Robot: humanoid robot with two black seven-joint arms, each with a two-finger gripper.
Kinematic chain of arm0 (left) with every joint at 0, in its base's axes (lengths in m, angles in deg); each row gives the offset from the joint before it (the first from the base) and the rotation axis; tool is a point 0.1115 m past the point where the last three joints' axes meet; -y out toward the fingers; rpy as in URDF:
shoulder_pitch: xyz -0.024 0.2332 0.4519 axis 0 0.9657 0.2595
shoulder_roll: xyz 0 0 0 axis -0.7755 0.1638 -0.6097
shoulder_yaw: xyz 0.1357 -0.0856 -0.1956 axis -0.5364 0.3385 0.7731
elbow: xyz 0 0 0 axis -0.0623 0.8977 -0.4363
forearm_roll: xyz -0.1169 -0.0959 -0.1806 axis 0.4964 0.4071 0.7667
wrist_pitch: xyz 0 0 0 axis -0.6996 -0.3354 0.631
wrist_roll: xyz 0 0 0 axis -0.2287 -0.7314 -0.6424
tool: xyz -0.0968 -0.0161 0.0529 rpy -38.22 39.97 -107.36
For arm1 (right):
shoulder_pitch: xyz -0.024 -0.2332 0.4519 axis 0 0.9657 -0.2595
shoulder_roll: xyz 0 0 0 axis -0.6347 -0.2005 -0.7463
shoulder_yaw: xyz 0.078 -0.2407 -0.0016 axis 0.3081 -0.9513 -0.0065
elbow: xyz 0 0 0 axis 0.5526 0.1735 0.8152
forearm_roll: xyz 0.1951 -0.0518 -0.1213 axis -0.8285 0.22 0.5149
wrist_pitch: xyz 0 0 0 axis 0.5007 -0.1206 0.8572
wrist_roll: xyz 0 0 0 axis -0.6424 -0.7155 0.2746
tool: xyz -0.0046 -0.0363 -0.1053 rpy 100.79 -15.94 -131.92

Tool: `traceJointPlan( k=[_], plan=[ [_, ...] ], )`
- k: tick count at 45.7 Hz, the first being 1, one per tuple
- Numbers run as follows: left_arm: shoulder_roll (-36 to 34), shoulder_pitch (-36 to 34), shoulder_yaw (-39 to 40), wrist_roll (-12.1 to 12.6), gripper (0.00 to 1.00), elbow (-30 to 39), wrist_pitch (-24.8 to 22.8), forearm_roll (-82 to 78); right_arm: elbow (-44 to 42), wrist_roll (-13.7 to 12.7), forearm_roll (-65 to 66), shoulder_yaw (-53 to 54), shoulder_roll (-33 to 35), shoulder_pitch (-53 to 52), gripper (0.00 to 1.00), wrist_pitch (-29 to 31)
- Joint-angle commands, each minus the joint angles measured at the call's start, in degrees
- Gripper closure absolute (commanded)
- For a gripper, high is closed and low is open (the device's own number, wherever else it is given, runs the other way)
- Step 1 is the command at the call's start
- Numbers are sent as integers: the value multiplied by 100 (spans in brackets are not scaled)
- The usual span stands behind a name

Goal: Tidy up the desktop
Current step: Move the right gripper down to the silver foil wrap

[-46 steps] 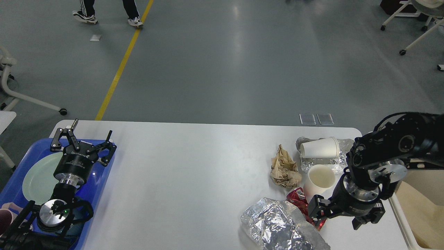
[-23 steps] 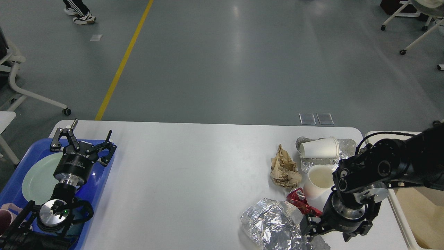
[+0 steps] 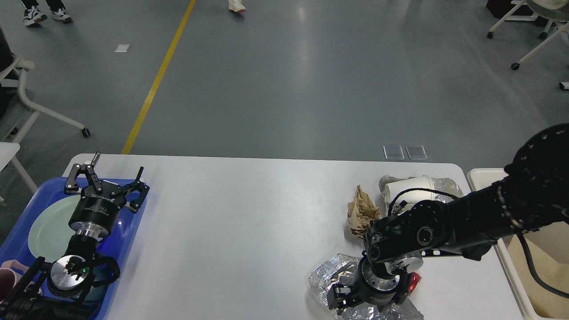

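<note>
You saw a glossy grey floor (image 3: 311,80) crossed by a yellow line (image 3: 155,84), with wheeled white chair legs (image 3: 524,49) at its edges.

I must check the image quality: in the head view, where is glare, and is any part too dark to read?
Head view: sharp overall; soft glare streaks on the floor; bright glints on the crumpled foil; the right gripper is dark, but its fingers can be told apart; the left gripper is clearly lit.
</note>
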Motion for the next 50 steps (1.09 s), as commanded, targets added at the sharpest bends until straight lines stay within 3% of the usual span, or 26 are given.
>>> traceJointPlan(
  k=[1,40,50],
  plan=[
    [0,3,0,3,3,0,0,-1,-132,-28,99,58,-113,154,6,-9],
    [0,3,0,3,3,0,-9,-1,-448,-28,81,638,-745,391,7,-53],
    [0,3,0,3,3,0,-9,-1,-835,-37,99,585,-860,708,14,-220]
  ],
)
